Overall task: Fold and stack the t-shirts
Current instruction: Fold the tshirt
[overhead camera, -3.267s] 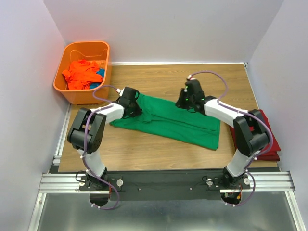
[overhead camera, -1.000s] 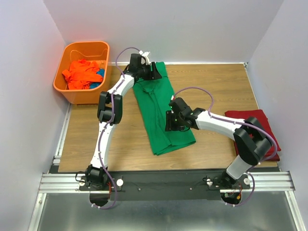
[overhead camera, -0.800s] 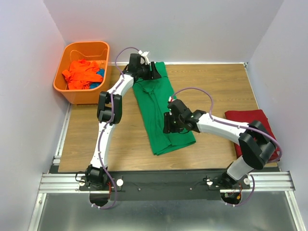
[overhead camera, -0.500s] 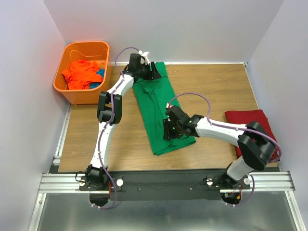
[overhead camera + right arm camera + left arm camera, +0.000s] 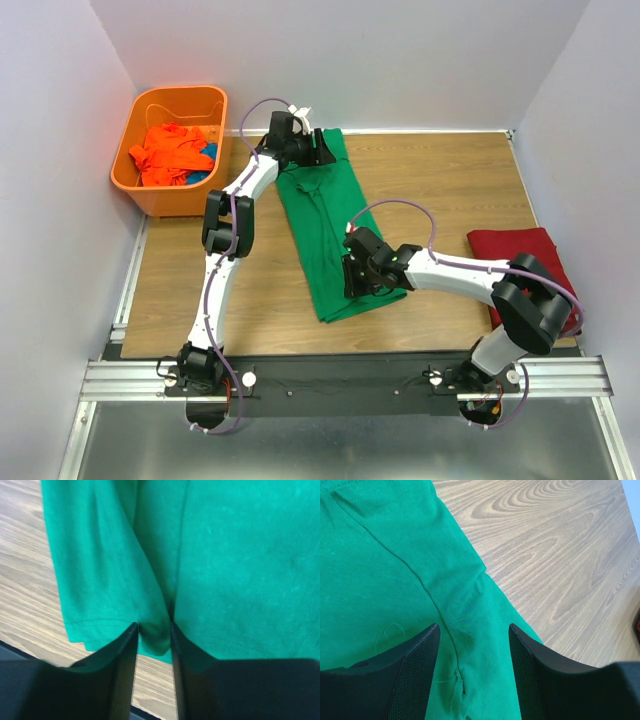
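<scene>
Since the last frame the right gripper (image 5: 351, 279) has moved a little nearer along the green shirt (image 5: 318, 215), and it pinches a fold close to the near hem, jaws almost together. The left gripper (image 5: 472, 628) stays at the far end, jaws apart over the cloth. This shirt lies as a long strip on the table (image 5: 450, 190), well apart from the red shirt (image 5: 512, 246) at the right edge.

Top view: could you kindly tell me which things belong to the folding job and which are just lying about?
Job: green shirt, red shirt, orange shirt, basket, blue cloth inside it.
Lying about: nothing.
</scene>
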You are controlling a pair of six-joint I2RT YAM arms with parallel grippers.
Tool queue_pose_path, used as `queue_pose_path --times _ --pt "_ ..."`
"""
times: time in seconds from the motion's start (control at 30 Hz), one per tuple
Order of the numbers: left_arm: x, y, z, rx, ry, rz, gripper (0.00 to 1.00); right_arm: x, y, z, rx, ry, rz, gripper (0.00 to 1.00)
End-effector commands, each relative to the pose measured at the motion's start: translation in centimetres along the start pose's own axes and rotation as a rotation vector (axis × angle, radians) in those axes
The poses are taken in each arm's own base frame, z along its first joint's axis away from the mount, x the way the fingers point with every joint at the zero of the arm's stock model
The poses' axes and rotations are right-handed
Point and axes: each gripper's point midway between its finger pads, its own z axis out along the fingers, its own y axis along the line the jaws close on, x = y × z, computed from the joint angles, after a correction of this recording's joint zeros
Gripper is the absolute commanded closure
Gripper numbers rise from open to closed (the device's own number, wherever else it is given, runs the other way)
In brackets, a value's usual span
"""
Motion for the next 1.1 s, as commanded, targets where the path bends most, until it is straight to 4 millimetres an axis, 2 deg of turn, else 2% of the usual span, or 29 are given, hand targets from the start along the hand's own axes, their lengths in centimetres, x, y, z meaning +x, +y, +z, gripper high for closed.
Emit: queue_pose_path --times 0.0,0.03,0.17,0.37,0.57,0.73,1.07 --pt "-0.8 -0.6 -0.6 0.023 -0.010 0.008 0.35 0.4 -0.4 -0.5 0.022 -0.013 0.016 0.64" --pt "-0.7 -0.5 -0.6 0.022 -0.009 0.005 0.35 0.5 -0.4 -0.6 0.019 -0.013 0.019 0.65" --pt "-0.7 -0.5 -0.5 0.023 -0.007 0.003 0.35 0.5 -0.2 -1.1 0.007 -0.021 0.035 0.82" --pt "-0.5 -0.2 -0.4 0.015 -0.008 -0.002 0.35 1.1 -0.1 -2.0 -0.006 -0.020 0.059 0.94" --pt "-0.5 -0.2 -0.2 0.017 -0.008 -0.006 0.35 2.3 -0.4 -2.8 0.000 -0.008 0.085 0.95" --pt "-0.5 -0.1 -0.1 0.020 -0.007 -0.007 0.35 3.7 -1.2 -2.3 0.030 0.022 0.100 0.95" --pt "-0.6 -0.3 -0.2 0.027 -0.006 0.003 0.35 4.5 -3.1 -2.0 0.126 0.016 0.142 0.94"
